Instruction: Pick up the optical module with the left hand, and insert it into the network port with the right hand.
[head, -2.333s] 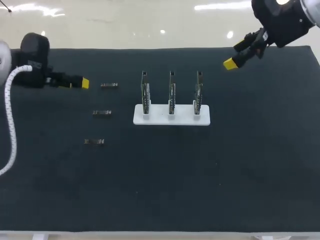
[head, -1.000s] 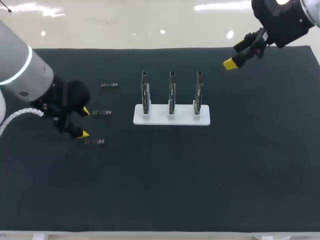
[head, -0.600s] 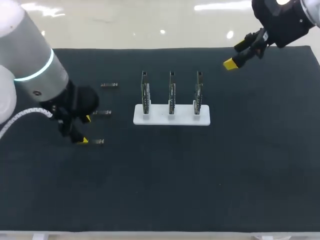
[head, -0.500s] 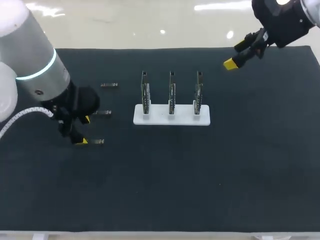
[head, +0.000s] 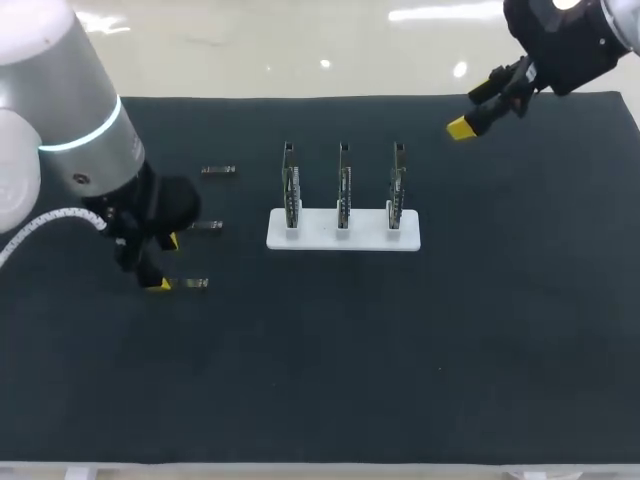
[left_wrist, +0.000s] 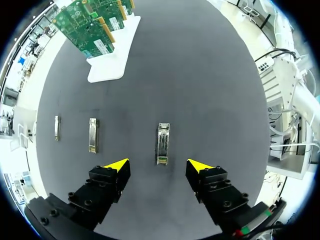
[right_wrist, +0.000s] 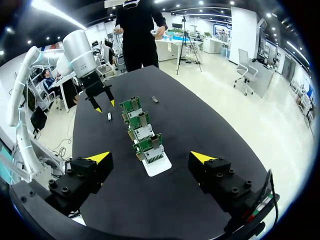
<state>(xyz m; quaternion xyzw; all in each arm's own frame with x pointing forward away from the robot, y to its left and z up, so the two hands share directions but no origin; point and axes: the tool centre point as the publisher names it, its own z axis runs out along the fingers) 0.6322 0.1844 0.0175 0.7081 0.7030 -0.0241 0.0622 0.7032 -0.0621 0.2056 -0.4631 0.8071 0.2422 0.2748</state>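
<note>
Hanging over the left side of the mat, left gripper wide open, nothing held. Module lies flat just ahead of the tips, centred in the gap, lengthwise with the fingers, touching neither. Second module and third module lie parallel beside it, out past one finger. Right gripper also wide, empty, over the far right corner, well apart from three green cards upright on a white base mid-mat
</note>
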